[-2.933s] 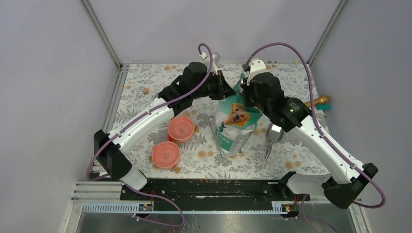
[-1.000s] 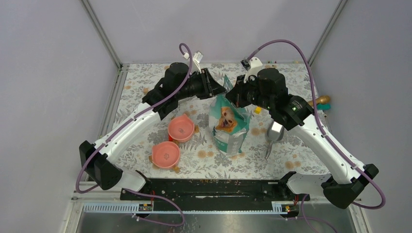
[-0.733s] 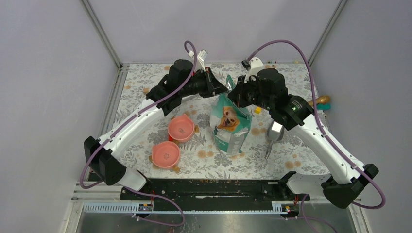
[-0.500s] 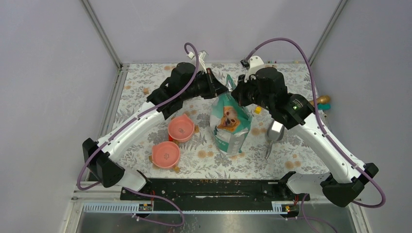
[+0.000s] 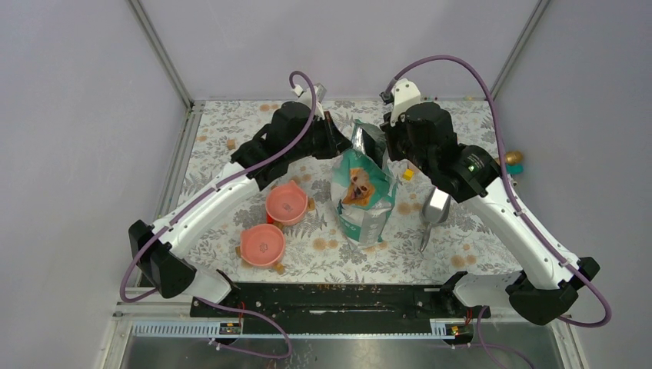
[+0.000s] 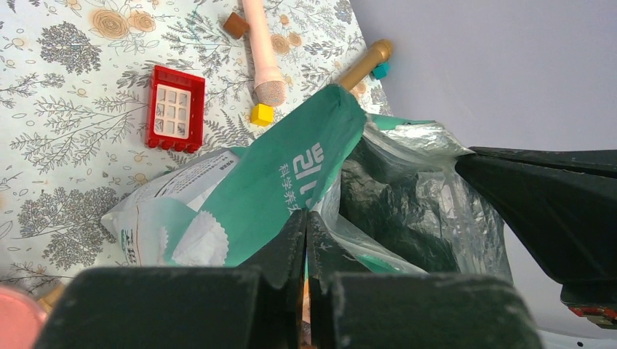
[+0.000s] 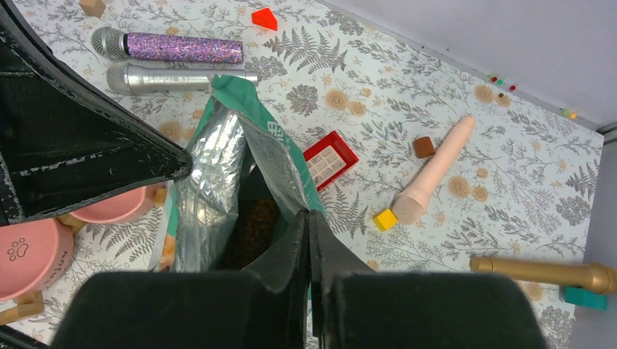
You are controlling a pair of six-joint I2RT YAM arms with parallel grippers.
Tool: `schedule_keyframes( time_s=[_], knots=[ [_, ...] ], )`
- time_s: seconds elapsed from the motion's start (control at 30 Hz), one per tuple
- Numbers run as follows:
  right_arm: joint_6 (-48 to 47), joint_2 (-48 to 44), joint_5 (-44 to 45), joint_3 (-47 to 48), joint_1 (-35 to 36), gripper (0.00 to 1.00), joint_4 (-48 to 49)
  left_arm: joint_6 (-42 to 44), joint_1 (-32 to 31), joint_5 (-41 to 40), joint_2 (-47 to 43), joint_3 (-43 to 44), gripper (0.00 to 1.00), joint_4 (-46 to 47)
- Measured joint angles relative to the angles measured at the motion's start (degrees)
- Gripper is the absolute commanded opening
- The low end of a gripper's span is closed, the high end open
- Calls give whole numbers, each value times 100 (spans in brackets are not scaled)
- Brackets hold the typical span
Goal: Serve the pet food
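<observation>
The teal-green and silver pouch (image 5: 363, 188) with the retriever print stands upright mid-table, its mouth pulled open. My left gripper (image 5: 342, 142) is shut on the pouch's left rim (image 6: 305, 214). My right gripper (image 5: 382, 144) is shut on the right rim (image 7: 307, 218). Brown pet food kibble (image 7: 251, 229) shows deep inside the silver lining. Two pink bowls (image 5: 287, 203) (image 5: 262, 244) sit left of the pouch.
A metal scoop (image 5: 433, 211) lies right of the pouch. Toy microphones lie around it: purple (image 7: 171, 47), silver (image 7: 174, 76), pink (image 7: 433, 171), gold (image 7: 542, 270). A red window block (image 6: 174, 107), a yellow cube (image 7: 385, 218) and small blocks lie nearby.
Both grippers have drawn the pouch's top edges apart, so the mouth now stands open and its silver lining shows. The pouch has stood up straighter.
</observation>
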Motion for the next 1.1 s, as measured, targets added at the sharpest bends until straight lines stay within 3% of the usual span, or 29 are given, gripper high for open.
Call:
schedule_keyframes(
  time_s=[0.13,0.37,0.6,0.63,0.9,0.97,1.1],
  knots=[
    [-24,0,22,0,7,0,2,42,-2,-17,-15,0,0,-11],
    [348,-52,-286,0,7,46,50,162,11,-28,-245,0,0,-271],
    [822,22,-667,9,2,57,39,229,15,13,-323,4,0,-446],
    [848,42,-560,9,2,57,24,232,15,31,-323,7,4,-448],
    [1001,28,175,9,2,60,-96,264,15,144,-323,146,79,-442],
    [1023,2,175,7,2,60,-114,267,15,177,-313,271,88,-442],
    [1165,-94,138,-63,2,58,-136,251,13,273,-177,697,93,-424]
  ],
)
